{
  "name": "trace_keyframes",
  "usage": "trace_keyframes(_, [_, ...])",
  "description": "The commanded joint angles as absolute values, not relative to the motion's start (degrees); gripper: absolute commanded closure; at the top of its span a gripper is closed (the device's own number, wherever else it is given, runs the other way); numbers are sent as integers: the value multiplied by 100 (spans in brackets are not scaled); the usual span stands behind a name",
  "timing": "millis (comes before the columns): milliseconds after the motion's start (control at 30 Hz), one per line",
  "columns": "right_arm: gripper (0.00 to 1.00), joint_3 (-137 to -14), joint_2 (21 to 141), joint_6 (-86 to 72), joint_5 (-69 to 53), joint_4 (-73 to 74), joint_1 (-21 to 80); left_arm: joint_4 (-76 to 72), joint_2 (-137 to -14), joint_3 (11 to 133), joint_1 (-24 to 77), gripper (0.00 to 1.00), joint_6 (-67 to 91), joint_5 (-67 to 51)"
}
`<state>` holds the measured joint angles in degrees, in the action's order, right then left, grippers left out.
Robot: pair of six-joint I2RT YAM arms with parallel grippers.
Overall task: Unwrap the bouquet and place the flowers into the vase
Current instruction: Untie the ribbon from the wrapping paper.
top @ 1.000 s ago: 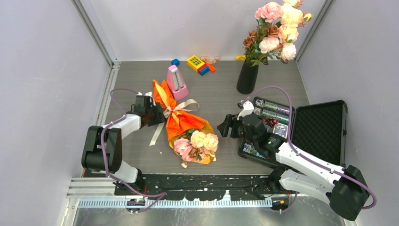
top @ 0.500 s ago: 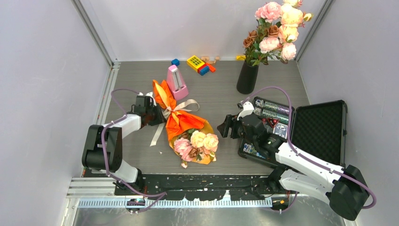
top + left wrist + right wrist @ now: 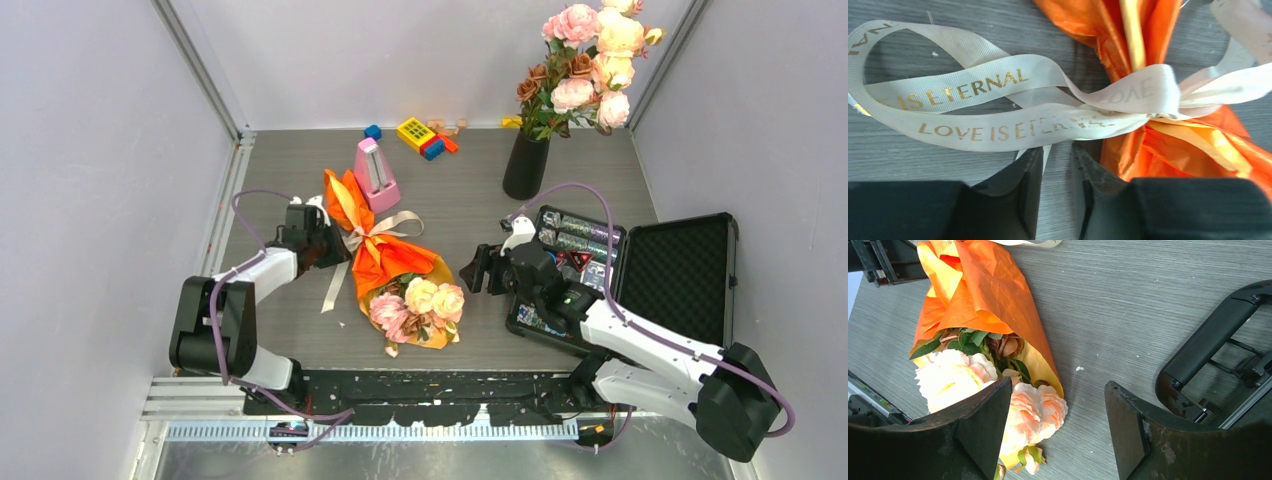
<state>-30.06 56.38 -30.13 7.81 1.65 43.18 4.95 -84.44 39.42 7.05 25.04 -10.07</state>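
A bouquet (image 3: 392, 272) lies on its side on the grey table (image 3: 470, 215), wrapped in crinkly orange paper (image 3: 988, 305) and tied with a cream ribbon (image 3: 1013, 107) lettered in gold. Its pink and peach flowers (image 3: 420, 305) point toward the near edge. A slim black vase (image 3: 526, 165) stands upright at the back right, holding other roses (image 3: 590, 60).

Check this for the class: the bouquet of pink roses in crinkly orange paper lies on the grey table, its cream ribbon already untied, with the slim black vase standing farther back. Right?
Wrong on the ribbon: the left wrist view shows the cream ribbon knotted around the orange paper. The bouquet does lie on the grey table, with the slim black vase standing farther back.
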Motion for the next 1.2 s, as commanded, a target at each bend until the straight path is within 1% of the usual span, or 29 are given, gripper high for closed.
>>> trace_keyframes(0, [27,-3189,5689,-3015,755,-189,4350,415,-8135,4176,712,66,2372,-988])
trace_keyframes(67, [27,-3195,5713,-3019,756,-207,4349,340,-8175,4236,712,61,2333,-1085])
trace_keyframes(200, [27,-3202,5738,-3015,744,-213,4350,253,-8327,4365,712,56,2211,-1238])
trace_keyframes(700, [27,-3155,5663,-3006,785,-165,4351,185,-8657,4452,712,55,2004,-1508])
trace_keyframes(933, [27,-3129,5634,-3015,791,-153,4351,141,-8616,4383,712,47,2013,-1527])
trace_keyframes(1167, [27,-3116,5610,-3035,791,-152,4350,207,-8731,4445,716,43,2046,-1682])
